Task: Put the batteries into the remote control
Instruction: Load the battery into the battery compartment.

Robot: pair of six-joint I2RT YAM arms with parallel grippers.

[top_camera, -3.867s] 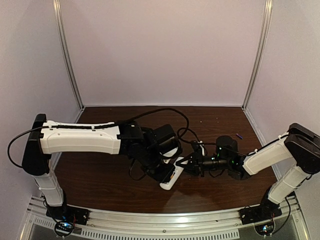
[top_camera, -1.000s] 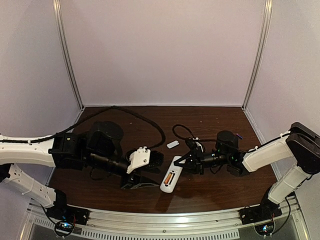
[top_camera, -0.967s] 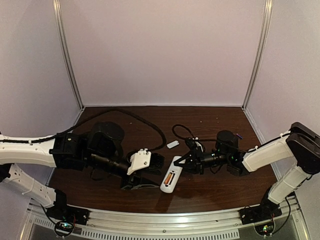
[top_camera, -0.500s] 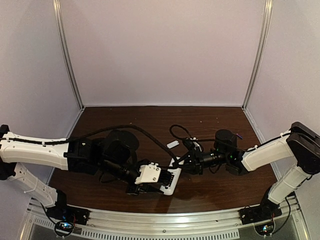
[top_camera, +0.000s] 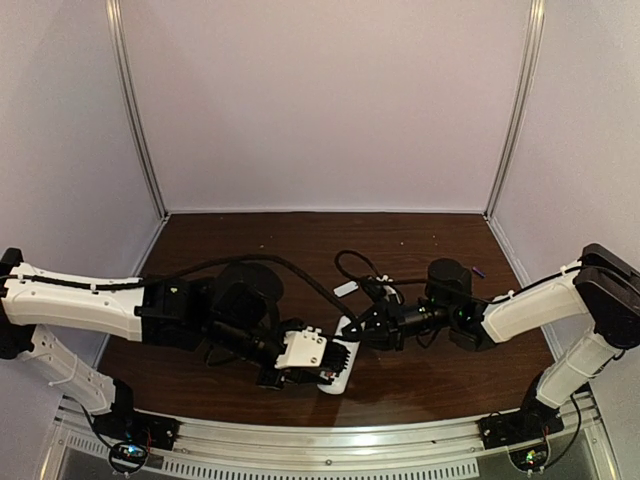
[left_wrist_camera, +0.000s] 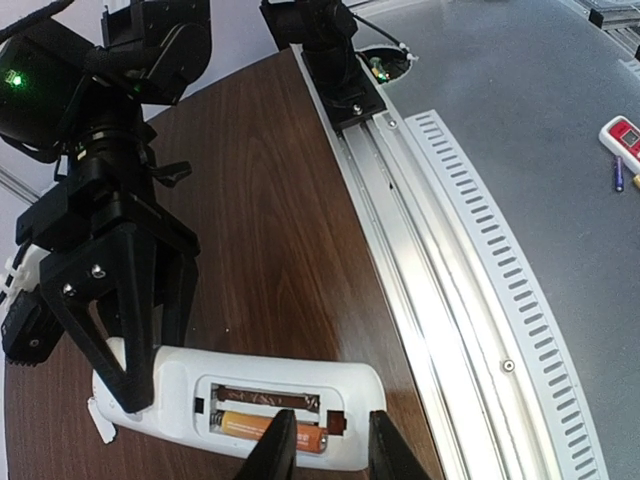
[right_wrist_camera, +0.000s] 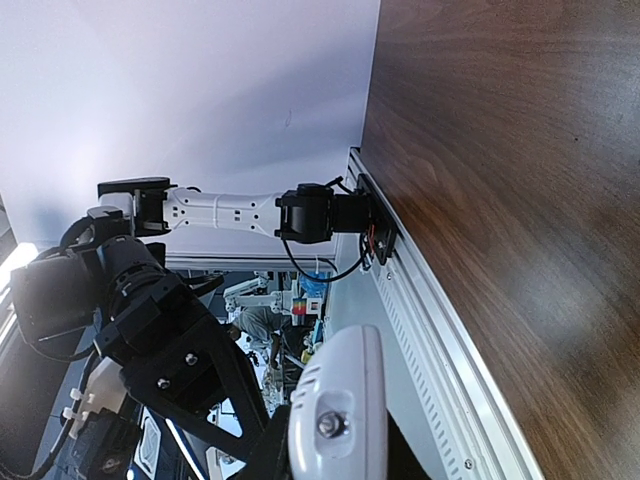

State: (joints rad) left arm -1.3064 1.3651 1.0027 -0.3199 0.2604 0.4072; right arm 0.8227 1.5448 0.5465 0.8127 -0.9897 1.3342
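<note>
Left wrist | battery (left_wrist_camera: 262,426) in remote control (left_wrist_camera: 180,385) | between fingers (left_wrist_camera: 280,448) of left pincer (left_wrist_camera: 325,455)

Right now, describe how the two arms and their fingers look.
Both the left arm and the right arm have white shell links with black joints. A loose black cable runs along the left one, which carries a white block at its wrist. The right arm's fingers are black, tapered and open-framed, with small screws. A green light glows on its wrist.
</note>
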